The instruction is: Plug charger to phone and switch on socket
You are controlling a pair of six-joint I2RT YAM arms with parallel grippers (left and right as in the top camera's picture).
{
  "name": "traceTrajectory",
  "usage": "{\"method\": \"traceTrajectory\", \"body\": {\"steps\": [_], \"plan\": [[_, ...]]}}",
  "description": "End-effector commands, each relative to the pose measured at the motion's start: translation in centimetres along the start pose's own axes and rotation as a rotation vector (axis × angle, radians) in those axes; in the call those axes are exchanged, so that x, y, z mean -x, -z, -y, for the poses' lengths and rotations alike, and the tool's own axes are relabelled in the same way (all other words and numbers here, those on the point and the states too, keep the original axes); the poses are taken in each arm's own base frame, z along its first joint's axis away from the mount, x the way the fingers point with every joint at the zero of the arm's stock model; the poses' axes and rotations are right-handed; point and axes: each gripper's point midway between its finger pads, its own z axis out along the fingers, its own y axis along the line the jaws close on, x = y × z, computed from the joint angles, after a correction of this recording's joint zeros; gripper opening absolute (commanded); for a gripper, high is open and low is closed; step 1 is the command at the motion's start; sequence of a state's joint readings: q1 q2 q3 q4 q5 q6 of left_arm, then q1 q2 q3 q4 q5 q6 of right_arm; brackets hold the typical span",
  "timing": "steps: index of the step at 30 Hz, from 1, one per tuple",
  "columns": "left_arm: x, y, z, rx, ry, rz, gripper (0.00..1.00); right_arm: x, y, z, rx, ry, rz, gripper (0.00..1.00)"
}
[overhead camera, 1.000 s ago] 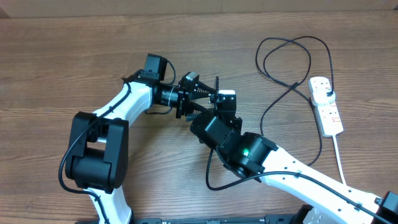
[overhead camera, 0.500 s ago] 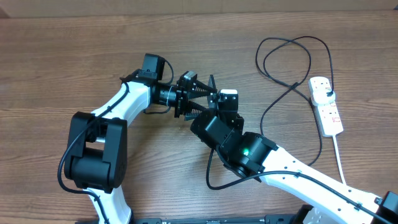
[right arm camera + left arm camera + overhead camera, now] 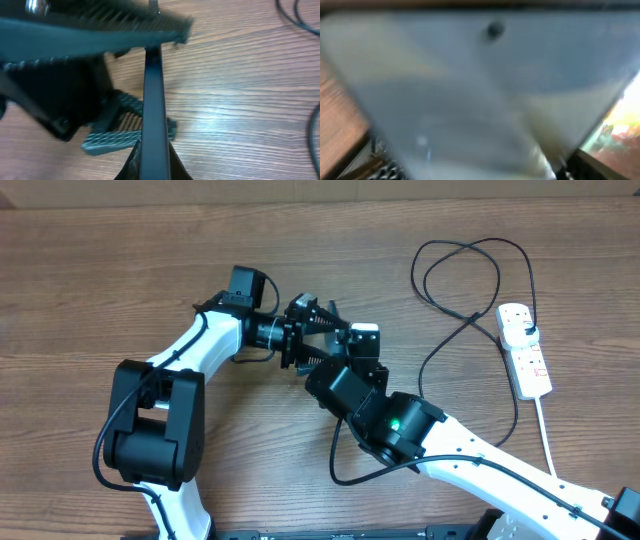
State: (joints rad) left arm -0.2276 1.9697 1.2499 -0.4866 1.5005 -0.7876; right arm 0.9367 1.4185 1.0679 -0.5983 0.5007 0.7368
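Left wrist view: the phone (image 3: 470,100) fills the frame. It is blurred, with its pale blue-grey screen toward the lens and a punch-hole dot near the top edge. Ribbed finger stubs show at lower left and lower right, one at each side edge of the phone. The left gripper is spread wide and still opening.

Right wrist view: the phone (image 3: 152,100) is seen edge-on as a thin dark bar running up the frame, with the wood-grain surface (image 3: 240,100) behind it. The left gripper's fingers (image 3: 120,140) bracket it, one across the top and one at lower left. A dark shape at the bottom edge merges with the bar. The right gripper's own fingertips are not distinguishable, but it is shut; whether it holds something thin cannot be told.

Overhead: the left gripper (image 3: 322,338) and right gripper (image 3: 352,355) meet nose to nose at mid-surface, with the phone mostly hidden between them. The charger cable (image 3: 415,278) lies in a loose loop well to the right, one strand passing under the right arm. Farther right the white power strip (image 3: 527,352) lies flat, with a black adapter (image 3: 529,330) plugged in near its far end. Its white cord (image 3: 545,420) trails toward the near edge.
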Motion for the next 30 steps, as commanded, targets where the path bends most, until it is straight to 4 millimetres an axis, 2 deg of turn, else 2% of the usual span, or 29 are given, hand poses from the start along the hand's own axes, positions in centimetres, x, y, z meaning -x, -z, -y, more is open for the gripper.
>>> {"method": "traceTrajectory", "body": {"steps": [1,8,12,15,19,22,24,26,30], "plan": [[0.2,-0.3,0.2,-0.006,-0.052,-0.012,1.00,1.3,0.8,-1.3,0.046,-0.021,0.027,0.04],[0.9,-0.1,1.1,-0.014,-0.164,-0.002,1.00,1.8,0.9,-0.9,0.041,-0.035,0.035,0.04],[1.5,0.9,2.2,-0.024,-0.224,0.026,1.00,2.9,1.3,0.2,0.029,-0.065,0.054,0.04],[2.0,2.5,3.8,-0.036,-0.320,0.067,1.00,3.8,1.8,2.3,-0.010,-0.145,0.059,0.04],[1.8,5.5,6.8,-0.051,-0.481,0.144,1.00,4.2,2.8,7.1,-0.122,-0.279,0.035,0.04],[0.6,8.3,9.5,-0.055,-0.593,0.219,1.00,4.0,4.0,10.8,-0.214,-0.385,0.017,0.04],[-0.9,10.4,11.6,-0.051,-0.699,0.278,1.00,3.6,4.9,12.8,-0.259,-0.461,-0.002,0.04],[-2.5,12.2,13.2,-0.041,-0.809,0.330,1.00,3.2,5.3,13.5,-0.258,-0.505,-0.031,0.04],[-6.5,15.4,16.1,-0.009,-0.971,0.442,1.00,3.1,4.9,12.4,-0.164,-0.568,-0.101,0.04]]}}
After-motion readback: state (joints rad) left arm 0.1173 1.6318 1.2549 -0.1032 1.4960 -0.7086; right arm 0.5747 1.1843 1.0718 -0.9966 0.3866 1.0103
